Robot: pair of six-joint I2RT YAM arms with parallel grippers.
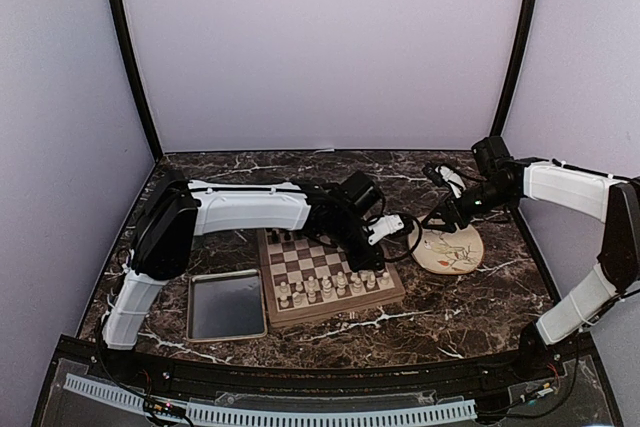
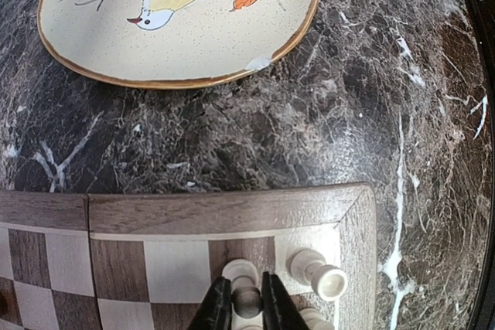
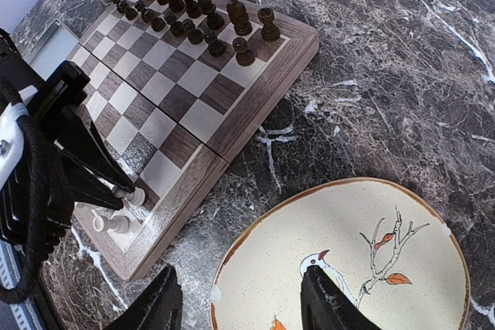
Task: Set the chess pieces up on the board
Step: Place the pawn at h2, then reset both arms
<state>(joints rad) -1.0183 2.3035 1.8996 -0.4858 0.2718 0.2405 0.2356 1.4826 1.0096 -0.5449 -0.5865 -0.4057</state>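
left gripper [image 2: 247,285]: fingers [image 2: 219,307] nearly together, clamped on a white pawn [image 2: 246,303]
pawn: upright on the board [image 2: 224,210], second square in from the near-right corner, base on the square
corner piece [image 2: 317,272]: white, on the corner square just beside the pawn; can't tell if it stands or is tipped
white pieces [image 1: 325,287]: two near rows of the board, left arm reaches over them
dark pieces [image 3: 197,17]: two rows along the far edge, upright
board: on the table [image 2: 309,129], between tray [image 1: 227,307] and plate [image 2: 232,36]; plate near its right edge, not touching
right gripper [image 3: 240,299]: fingers well apart, holding nothing, hovering over the plate
plate: bird painted on it
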